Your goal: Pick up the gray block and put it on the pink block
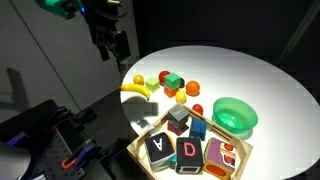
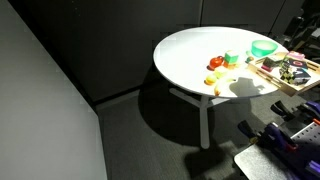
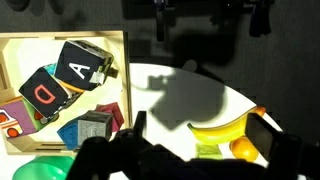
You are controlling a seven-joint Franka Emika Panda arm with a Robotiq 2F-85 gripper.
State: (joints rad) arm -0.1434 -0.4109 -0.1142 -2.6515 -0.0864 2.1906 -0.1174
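The gray block (image 1: pixel 180 117) is a small dark cube in the wooden tray (image 1: pixel 143 158), beside a small blue cube (image 1: pixel 197 128). It also shows in the wrist view (image 3: pixel 95 125). I can make out the pink block beside the gray block in the wrist view. My gripper (image 1: pixel 112 45) hangs high above the table's edge, well away from the tray. In the wrist view the gripper (image 3: pixel 200 130) is open and empty, with its fingers spread over a banana (image 3: pixel 215 128).
The tray also holds black-faced tiles marked A (image 1: pixel 160 148) and D (image 1: pixel 188 152) and a pink-rimmed picture tile (image 1: pixel 220 155). On the round white table (image 1: pixel 270 85) are a green bowl (image 1: pixel 235 115), a banana (image 1: pixel 135 88), a green cube (image 1: pixel 172 80) and small fruits.
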